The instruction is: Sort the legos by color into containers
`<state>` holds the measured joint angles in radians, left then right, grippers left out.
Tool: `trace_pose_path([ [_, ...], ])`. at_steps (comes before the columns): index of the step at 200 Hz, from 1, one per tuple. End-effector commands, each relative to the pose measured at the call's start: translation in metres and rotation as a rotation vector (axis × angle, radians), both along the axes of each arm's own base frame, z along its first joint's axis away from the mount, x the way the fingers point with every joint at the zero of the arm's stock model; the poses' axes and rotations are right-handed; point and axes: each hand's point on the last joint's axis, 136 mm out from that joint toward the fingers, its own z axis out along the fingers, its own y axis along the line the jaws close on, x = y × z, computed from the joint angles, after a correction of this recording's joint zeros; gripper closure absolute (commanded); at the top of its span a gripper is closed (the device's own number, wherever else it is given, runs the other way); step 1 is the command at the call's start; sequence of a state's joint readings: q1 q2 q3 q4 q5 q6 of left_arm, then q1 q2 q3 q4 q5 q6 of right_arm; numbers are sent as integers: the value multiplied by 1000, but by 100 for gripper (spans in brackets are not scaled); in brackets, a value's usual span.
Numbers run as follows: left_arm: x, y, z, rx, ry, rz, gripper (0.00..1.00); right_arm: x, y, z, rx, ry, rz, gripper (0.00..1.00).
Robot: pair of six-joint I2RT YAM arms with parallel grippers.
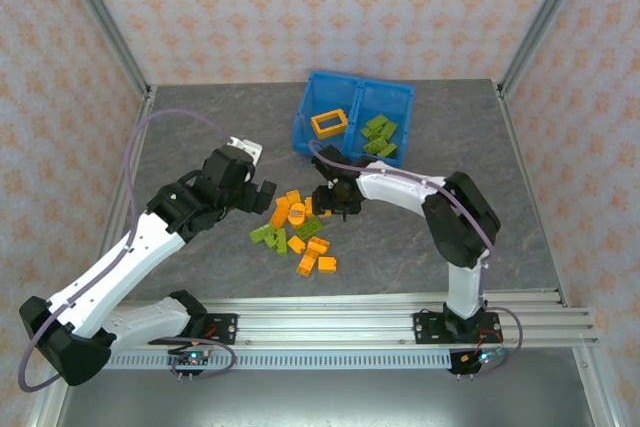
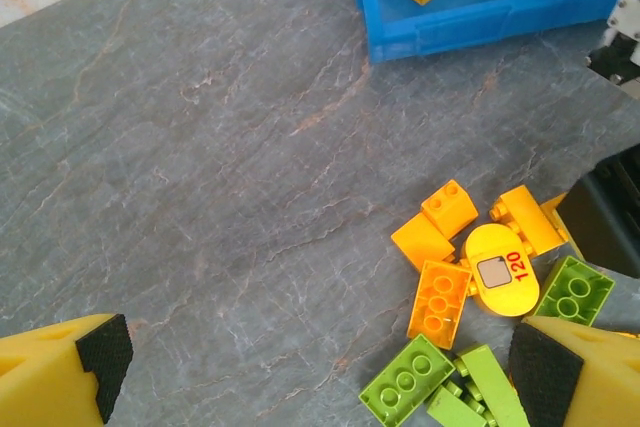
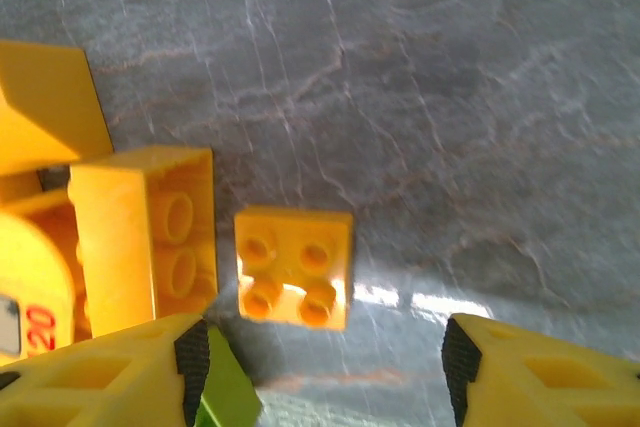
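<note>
Orange and green legos (image 1: pixel 296 232) are piled on the worktop (image 1: pixel 200 137). Your left end effector (image 2: pixel 320 362) gapes wide beside them. Your right end effector (image 3: pixel 325 357) straddles a small orange brick (image 3: pixel 295 267), jaws apart. Pick step, I reckon: pinch it, then carry it to the far bin (image 1: pixel 304 127), the half holding the orange frame (image 1: pixel 329 123).

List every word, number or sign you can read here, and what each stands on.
"120" in red, on the rounded yellow lego in the pile, beside a small grey square mark.
"20" in red, cut off at the right wrist view's left edge, likely that same lego.
Nothing else readable.
</note>
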<state>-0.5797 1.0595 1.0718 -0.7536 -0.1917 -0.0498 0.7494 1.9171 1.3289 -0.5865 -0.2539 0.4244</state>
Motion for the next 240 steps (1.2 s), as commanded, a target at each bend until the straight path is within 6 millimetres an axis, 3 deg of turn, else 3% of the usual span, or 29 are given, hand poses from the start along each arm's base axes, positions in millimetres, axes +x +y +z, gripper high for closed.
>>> trace_pose_path([
  [1,9,0,-2,5,-31,-3,0,7,8,-8,-21,-10,8,37],
  [48,9,7,-11,14,-30,14,0,2,-3,-35,-90,41,-19,44],
  [80,8,9,-4,12,-33,14,0,-9,-14,-46,-137,72,-19,52],
  [105,7,8,1,0,-28,-9,0,-12,-26,-47,-188,67,-33,59],
  [127,5,8,1,8,-15,-35,0,-6,-40,-35,-247,17,-70,63],
  [150,7,9,-2,9,-20,-48,0,3,-44,-7,-238,-61,-101,66],
  [182,4,-2,-3,-71,-29,-111,0,23,-45,65,-145,-225,-163,67],
  [214,0,-7,7,-115,-81,-153,0,62,-40,153,-22,-422,-224,67],
  [240,-3,-8,7,-108,-86,-171,0,106,-31,194,33,-520,-253,68],
])
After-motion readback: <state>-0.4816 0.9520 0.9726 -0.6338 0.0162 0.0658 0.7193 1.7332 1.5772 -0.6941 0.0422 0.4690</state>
